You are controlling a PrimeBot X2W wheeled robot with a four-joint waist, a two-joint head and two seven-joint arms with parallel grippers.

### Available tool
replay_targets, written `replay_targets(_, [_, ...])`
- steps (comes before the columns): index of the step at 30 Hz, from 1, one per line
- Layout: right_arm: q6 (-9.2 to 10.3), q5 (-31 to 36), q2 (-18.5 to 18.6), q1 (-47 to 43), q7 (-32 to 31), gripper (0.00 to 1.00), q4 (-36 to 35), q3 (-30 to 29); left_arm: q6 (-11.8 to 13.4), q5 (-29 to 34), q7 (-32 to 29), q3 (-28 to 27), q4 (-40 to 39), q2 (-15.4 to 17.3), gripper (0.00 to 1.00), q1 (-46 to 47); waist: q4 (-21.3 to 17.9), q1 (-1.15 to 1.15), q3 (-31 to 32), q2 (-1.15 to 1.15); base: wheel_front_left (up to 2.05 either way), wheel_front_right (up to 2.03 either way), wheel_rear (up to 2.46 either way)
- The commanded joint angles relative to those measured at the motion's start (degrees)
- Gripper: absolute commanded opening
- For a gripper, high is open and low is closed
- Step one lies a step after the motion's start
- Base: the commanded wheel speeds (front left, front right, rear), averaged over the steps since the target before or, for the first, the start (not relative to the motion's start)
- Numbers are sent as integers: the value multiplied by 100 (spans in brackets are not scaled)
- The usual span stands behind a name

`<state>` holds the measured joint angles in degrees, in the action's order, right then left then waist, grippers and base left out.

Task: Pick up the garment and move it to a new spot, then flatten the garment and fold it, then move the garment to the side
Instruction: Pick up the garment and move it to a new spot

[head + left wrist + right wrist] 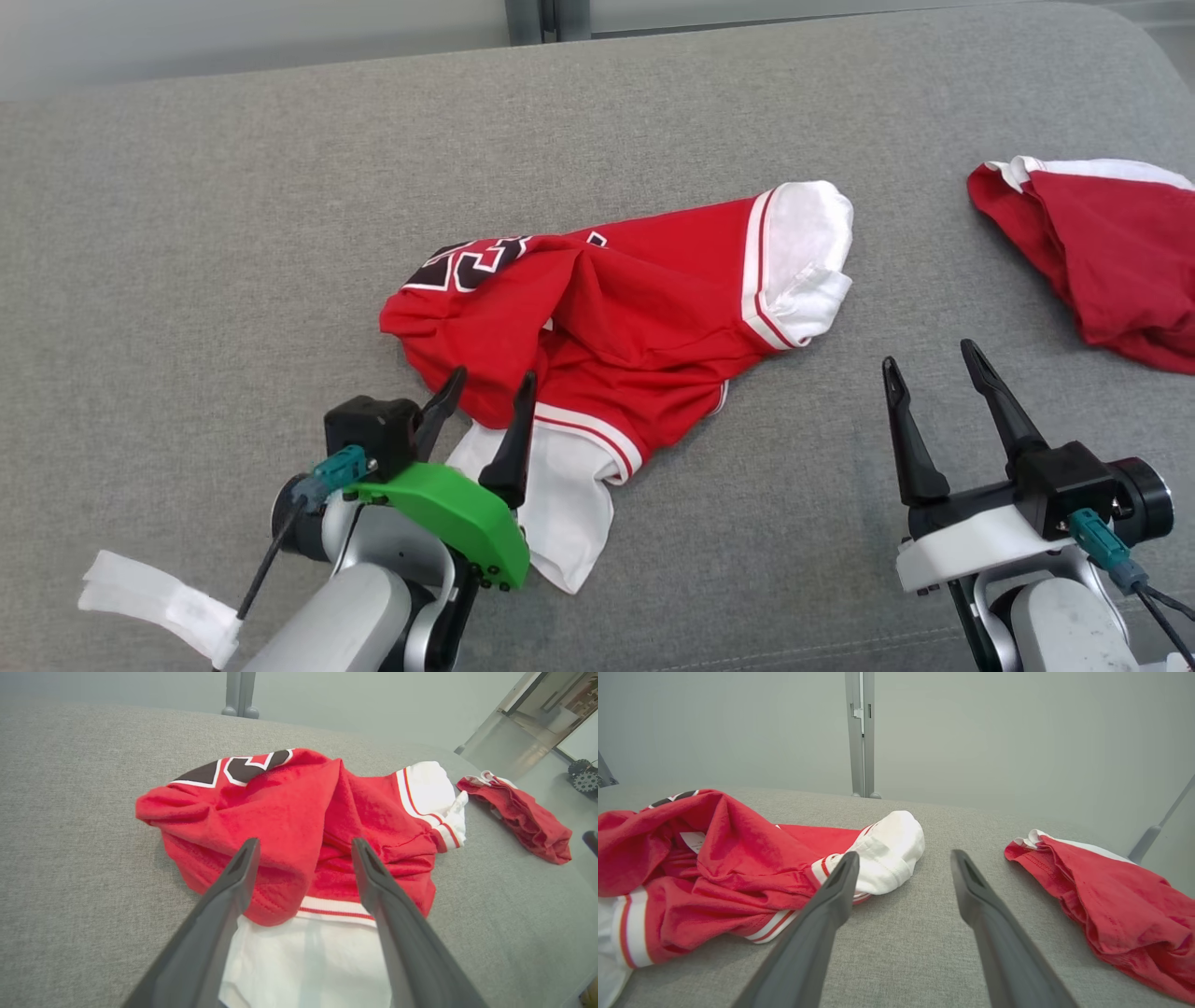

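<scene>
Finds the red garment (644, 317) heaped in a crumpled mound about the middle of the grey cushion (187, 233), well clear of its far and left edges. Shows black numerals (467, 266) edged in white on the mound's far-left fold. Shows a white sleeve (808, 252) with red stripes poking toward the right edge, and a white panel (560, 513) spilling toward the near edge.

Puts the left gripper (495, 373) at the near-left side of the mound, fingers spread wide, tips over the red hem where it meets the white panel. Grips nothing: in the left wrist view the cloth lies below and beyond the two dark fingers, not clamped between them. Cannot tell whether the tips touch the fabric.

Puts the right gripper (932, 355) over bare cushion toward the near-right corner, likewise spread wide and empty. Stands well apart from the mound, fingers aimed at the bare stretch between the white sleeve and a second red cloth (1102, 271).

Has that second red cloth, trimmed in white, bunched near the right edge and lying apart from the red garment. Catches a pale strip (159, 602) beside the left forearm at the near-left corner. Shows a pale wall (738, 728) and a grey post (860, 732) rising beyond the far edge.
</scene>
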<state>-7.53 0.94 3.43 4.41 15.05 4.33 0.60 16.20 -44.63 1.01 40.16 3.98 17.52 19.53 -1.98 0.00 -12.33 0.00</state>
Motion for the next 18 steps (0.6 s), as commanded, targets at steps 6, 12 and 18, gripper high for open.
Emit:
replay_targets(6, [10, -18, -27, -178, 18, 100, -183, -88, 380, 420, 702, -124, -22, 65, 100, -357, -209, 0, 257, 0, 0, 0, 0])
replay_targets(12, [9, -20, -44, -566, 18, 100, -374, -207, 438, 403, 1248, -386, -124, 353, 100, -1144, -136, 0, 562, 0, 0, 0, 0])
replay_targets(18, [9, 23, -50, -920, 18, 100, -456, -414, 71, 538, 1409, -672, -152, 618, 100, -1711, 121, 0, 812, 0, 0, 0, 0])
